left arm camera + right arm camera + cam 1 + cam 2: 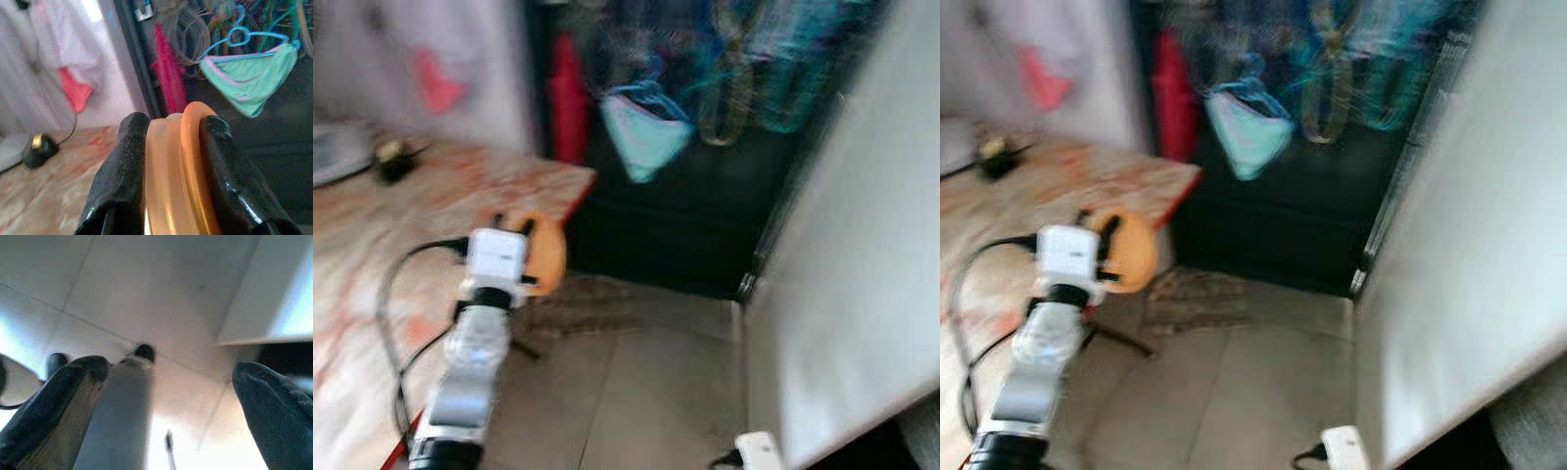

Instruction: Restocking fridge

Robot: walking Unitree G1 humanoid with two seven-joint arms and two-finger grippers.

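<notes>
The head views are blurred. My left gripper [540,250] is held out ahead over the floor beside the table's edge, shut on a round orange object [548,259]. In the left wrist view the orange object [178,166] sits as a ridged disc between the two black fingers [122,171]. A large white panel [862,274], seemingly the fridge's side or door, stands at the right. My right gripper [166,382] hangs low and points down at the tiled floor, open, with nothing gripped. A grey limb-like shape [122,416] lies below it.
A table [401,225] with a pink-beige marbled top stands at the left, carrying a small black object [393,162]. Ahead is a dark recess with hangers, a teal cloth [641,132] and a red item [568,98]. Tiled floor [636,392] lies between the table and the panel.
</notes>
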